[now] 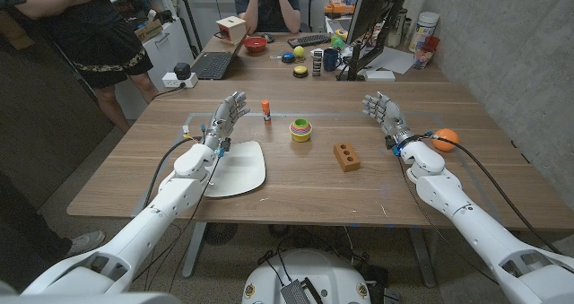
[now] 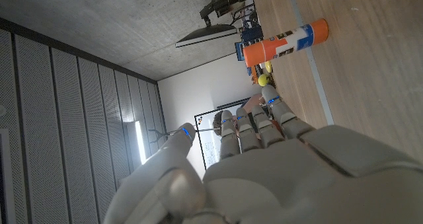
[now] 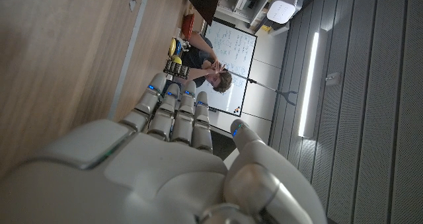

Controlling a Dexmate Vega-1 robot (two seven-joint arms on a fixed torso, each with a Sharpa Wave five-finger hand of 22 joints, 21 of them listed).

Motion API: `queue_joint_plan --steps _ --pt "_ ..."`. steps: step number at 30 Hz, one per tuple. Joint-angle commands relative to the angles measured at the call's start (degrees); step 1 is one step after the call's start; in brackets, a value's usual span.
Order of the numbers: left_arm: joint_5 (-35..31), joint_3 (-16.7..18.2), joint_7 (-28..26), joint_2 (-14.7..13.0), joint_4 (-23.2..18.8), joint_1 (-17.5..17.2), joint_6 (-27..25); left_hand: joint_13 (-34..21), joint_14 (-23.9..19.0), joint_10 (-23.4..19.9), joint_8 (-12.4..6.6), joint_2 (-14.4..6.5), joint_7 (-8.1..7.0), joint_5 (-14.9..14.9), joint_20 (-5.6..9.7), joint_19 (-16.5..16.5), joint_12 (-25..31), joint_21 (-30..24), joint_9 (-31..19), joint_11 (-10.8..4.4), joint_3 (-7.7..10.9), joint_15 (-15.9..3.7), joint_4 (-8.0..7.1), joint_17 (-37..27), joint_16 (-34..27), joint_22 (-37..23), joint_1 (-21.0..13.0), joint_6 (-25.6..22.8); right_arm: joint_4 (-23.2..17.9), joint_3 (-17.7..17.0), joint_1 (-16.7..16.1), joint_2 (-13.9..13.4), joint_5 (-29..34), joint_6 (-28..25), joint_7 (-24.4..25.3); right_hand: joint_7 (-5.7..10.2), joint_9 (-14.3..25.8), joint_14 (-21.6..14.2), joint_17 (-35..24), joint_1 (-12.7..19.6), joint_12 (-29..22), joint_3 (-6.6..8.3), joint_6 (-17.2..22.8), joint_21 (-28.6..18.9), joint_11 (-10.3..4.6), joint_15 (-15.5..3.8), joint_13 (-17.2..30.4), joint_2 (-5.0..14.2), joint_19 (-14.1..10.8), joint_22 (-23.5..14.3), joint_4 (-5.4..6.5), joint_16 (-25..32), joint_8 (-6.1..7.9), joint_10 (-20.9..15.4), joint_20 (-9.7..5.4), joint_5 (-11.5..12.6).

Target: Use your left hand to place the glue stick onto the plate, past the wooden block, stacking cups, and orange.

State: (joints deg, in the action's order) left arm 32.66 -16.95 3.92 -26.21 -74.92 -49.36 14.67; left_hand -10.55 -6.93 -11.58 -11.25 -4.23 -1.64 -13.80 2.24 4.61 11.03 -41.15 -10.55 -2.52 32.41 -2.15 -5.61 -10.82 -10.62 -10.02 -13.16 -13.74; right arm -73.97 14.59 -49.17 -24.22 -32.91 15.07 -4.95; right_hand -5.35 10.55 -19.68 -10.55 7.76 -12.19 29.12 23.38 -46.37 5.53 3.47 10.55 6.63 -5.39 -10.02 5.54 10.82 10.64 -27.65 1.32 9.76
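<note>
Near the table's far-left side, your left hand (image 1: 228, 116), fingers spread and empty, faces the upright glue stick (image 1: 265, 111); pinch its middle, keeping it vertical before moving to the plate (image 1: 240, 169).

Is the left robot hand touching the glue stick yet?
Apart. The head view shows bare table between the left robot hand and the upright glue stick.
</note>
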Motion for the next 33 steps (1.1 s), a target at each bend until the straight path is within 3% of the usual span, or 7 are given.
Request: queue_joint_plan --steps 1,10,19,22,33 --pt "-12.1 12.8 5.2 9.6 -2.6 -2.4 -4.7 -0.3 -0.5 -0.4 -0.17 -0.1 -0.14 -0.5 0.11 0.4 0.2 -0.3 -0.2 -0.15 0.39 -0.99 0.01 -0.1 -0.3 -0.1 -0.5 -0.4 0.6 -15.5 -1.3 12.9 15.5 -5.0 -10.8 -0.1 0.2 -0.6 -0.2 0.1 -0.3 0.34 0.4 -0.3 0.22 -0.06 0.3 0.49 -0.6 -0.2 0.09 0.3 0.25 -0.5 0.08 0.3" --pt "-25.0 18.2 2.5 15.4 -6.7 -3.6 -7.1 -0.3 -0.4 -0.1 0.05 0.2 -0.99 -0.5 -0.02 0.1 0.1 -0.1 -0.2 -0.55 0.36 -1.21 0.27 -0.1 -0.3 -0.1 -0.7 0.3 1.4 -25.0 0.0 21.1 24.6 -6.1 -17.6 -0.08 0.2 -0.6 -0.2 0.1 -0.2 0.28 0.4 -0.2 0.2 -0.06 0.3 0.43 -0.6 -0.2 0.13 0.3 0.25 -0.5 0.01 0.3" --pt "-32.2 21.3 2.1 19.1 -8.7 -3.4 -8.0 -0.3 -0.7 -0.3 0.05 1.8 -1.53 -0.4 -0.15 0.9 0.2 0.0 -0.1 -1.19 0.07 -1.62 1.39 0.1 -0.3 -0.1 -1.4 0.6 2.0 -31.0 1.4 25.6 30.2 -5.7 -22.0 -0.18 0.2 -0.6 -0.2 -0.1 -0.2 0.14 0.4 -0.1 0.19 -0.13 0.3 0.31 -0.7 -0.2 0.24 0.4 0.25 -0.5 0.0 0.3" --pt "-35.2 21.6 1.8 19.4 -9.4 -3.3 -7.7 -0.3 -0.9 -0.4 -0.09 2.1 -1.8 -0.4 -0.23 1.1 0.2 0.0 -0.1 -1.44 0.06 -1.78 1.73 0.2 -0.3 -0.1 -1.7 0.3 2.3 -32.4 1.8 26.6 31.5 -5.4 -23.1 -0.19 0.2 -0.6 -0.2 -0.2 -0.2 0.08 0.4 -0.1 0.21 -0.12 0.3 0.24 -0.7 -0.2 0.26 0.3 0.26 -0.5 -0.03 0.3" --pt "-45.7 21.8 0.6 19.0 -14.9 -3.3 -9.3 -0.2 -1.9 -0.8 -0.41 4.4 -5.24 -0.5 -0.71 1.9 0.3 0.3 -0.2 -2.79 0.2 -2.72 4.55 0.4 -0.3 -0.1 -4.5 0.0 3.3 -36.1 2.8 28.9 34.5 -4.2 -25.7 -0.25 0.2 -0.6 -0.3 -0.6 -0.3 -0.25 0.4 0.0 0.29 -0.21 0.3 -0.03 -0.8 -0.2 0.45 0.4 0.26 -0.6 -0.1 0.2"
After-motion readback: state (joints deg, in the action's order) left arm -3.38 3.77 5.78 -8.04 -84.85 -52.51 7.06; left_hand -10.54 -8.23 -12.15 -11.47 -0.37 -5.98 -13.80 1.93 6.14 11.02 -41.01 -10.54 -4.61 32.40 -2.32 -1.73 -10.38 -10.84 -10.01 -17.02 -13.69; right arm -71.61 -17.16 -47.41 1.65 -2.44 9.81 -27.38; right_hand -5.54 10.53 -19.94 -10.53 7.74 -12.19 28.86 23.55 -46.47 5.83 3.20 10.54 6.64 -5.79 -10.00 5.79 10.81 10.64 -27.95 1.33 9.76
